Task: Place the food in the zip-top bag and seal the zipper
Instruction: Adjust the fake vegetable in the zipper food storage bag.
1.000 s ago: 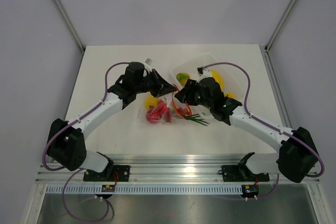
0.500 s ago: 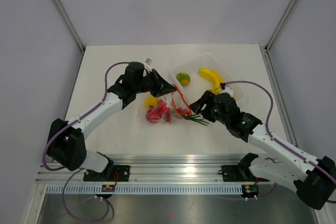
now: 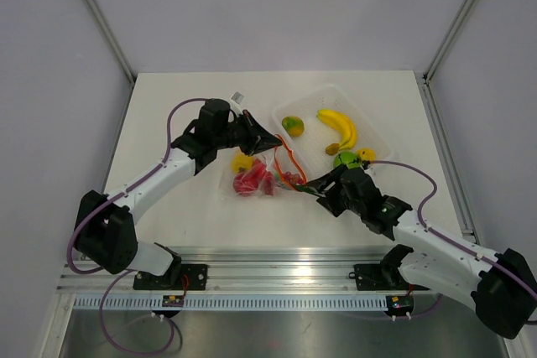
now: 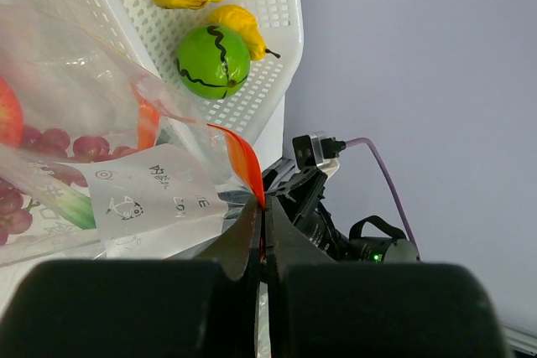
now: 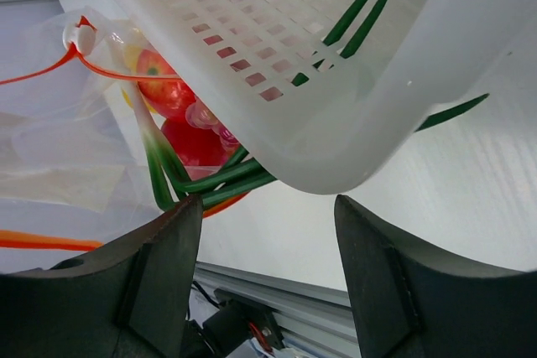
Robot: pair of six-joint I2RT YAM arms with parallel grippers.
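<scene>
The zip-top bag [image 3: 254,180] lies mid-table with red round fruits [image 3: 250,180] inside and a yellow pepper [image 3: 243,161] at its far edge. My left gripper [image 3: 273,145] is shut on the orange-red zipper [image 3: 290,162] and holds the mouth up; the left wrist view shows the jaws [image 4: 262,207] pinching the strip [image 4: 243,161]. My right gripper [image 3: 322,188] is open and empty, low beside the green stalks [image 3: 302,189]. The right wrist view shows its gripper [image 5: 267,207] just short of the stalks [image 5: 220,184] and red fruits [image 5: 191,142].
A white perforated tray [image 3: 376,123] at the back right holds an orange-green mango [image 3: 292,126], a banana [image 3: 338,127], a green round fruit [image 3: 346,158] and a small yellow piece [image 3: 367,155]. Its corner [image 5: 352,98] is close beside my right gripper.
My right arm has drawn back from the bag's mouth toward the near right and lowered by the green stalks, uncovering the tray's fruits. The left arm has not moved.
</scene>
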